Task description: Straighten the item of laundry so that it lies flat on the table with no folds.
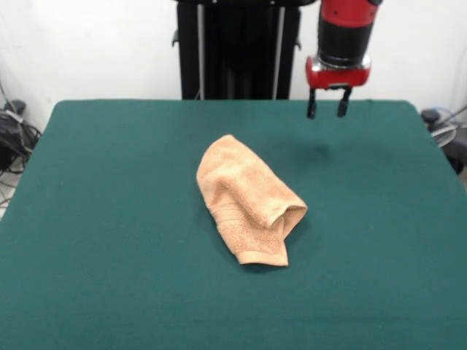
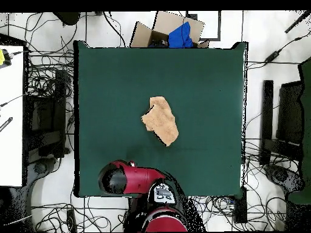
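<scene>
The table [image 1: 109, 219], covered in dark green cloth, spreads well beyond everything on it, so there is ample bare surface around the towel for spreading it out. The towel [image 1: 249, 200] serves as the landmark: it lies near the middle of the table, bunched into a long, rolled-over bundle. In the front view one end of it forms an open, tube-like fold [image 1: 292, 216] where the cloth curls back over itself, and a hemmed edge with a woven band [image 1: 261, 257] lies flat on the table just below that fold. In the overhead view the towel [image 2: 161, 120] shows as an irregular slanted patch, clearly not square, so several layers appear to be stacked.

The gripper [image 1: 326, 109] hangs above the table, well apart from the towel, beyond its far end and off to one side. Its two short fingers stand parted with a clear gap, and nothing is between them.

The towel looks light, soft and limp; it should drape and drag rather than hold a shape, and the terry pile probably clings somewhat to the felt. A sensible hold seems to be the exposed hemmed corner beside the rolled fold, pinching only the top layer, then drawing it away from the bundle.
</scene>
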